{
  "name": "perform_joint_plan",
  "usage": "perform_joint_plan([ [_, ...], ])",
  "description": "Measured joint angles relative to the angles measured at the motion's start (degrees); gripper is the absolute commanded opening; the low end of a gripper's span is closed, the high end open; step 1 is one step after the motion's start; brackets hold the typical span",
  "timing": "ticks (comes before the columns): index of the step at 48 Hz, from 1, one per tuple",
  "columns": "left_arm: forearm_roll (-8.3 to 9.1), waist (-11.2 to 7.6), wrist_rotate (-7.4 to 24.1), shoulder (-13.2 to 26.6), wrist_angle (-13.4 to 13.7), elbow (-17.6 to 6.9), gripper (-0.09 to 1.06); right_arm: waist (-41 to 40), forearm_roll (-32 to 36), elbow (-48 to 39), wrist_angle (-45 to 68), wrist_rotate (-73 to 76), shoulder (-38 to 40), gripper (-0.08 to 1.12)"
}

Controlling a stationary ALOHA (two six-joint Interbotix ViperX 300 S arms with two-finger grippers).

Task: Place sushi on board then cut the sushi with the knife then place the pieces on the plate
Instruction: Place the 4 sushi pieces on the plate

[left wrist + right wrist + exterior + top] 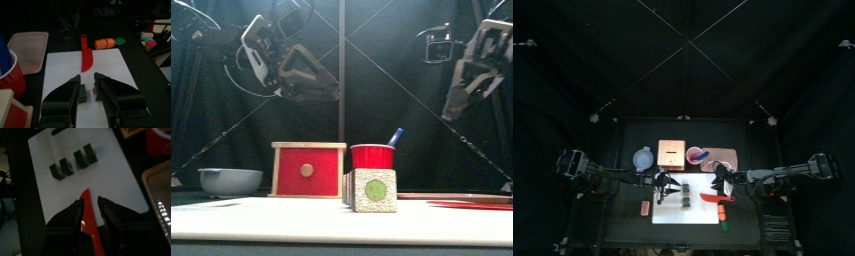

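The white cutting board (687,226) lies at the table's front middle. Dark green sushi pieces (679,200) stand on it, and one shows its pale speckled face with a green centre (374,190). The red knife (714,199) lies flat on the board's right part (85,54). My left gripper (663,184) hovers high over the sushi pieces (82,93), jaws a narrow gap apart and empty. My right gripper (720,185) hangs above the knife (87,223), whose blade shows through the narrow gap between its jaws. Both grippers (298,70) (472,75) are well above the board.
Along the back stand the blue-grey bowl (643,157), the wooden box (672,153) with its red drawer front (309,170), the red cup (696,155) holding a blue knife (396,135), and the pink tray (723,155). An orange toy (103,43) lies beside the board.
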State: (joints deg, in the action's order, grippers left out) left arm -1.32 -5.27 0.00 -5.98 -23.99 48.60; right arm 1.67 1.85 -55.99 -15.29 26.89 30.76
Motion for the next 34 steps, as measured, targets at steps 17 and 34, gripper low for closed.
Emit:
perform_joint_plan([
  [17,-6.59,-0.18,-0.09,-1.85,0.0,5.45,0.7,-1.76,9.32,11.07,1.41,-0.09,-16.79,0.7],
  [34,-7.82,-0.26,0.0,-2.9,-0.09,8.7,0.7,-1.67,10.81,21.71,1.05,-0.53,-30.76,0.88],
])
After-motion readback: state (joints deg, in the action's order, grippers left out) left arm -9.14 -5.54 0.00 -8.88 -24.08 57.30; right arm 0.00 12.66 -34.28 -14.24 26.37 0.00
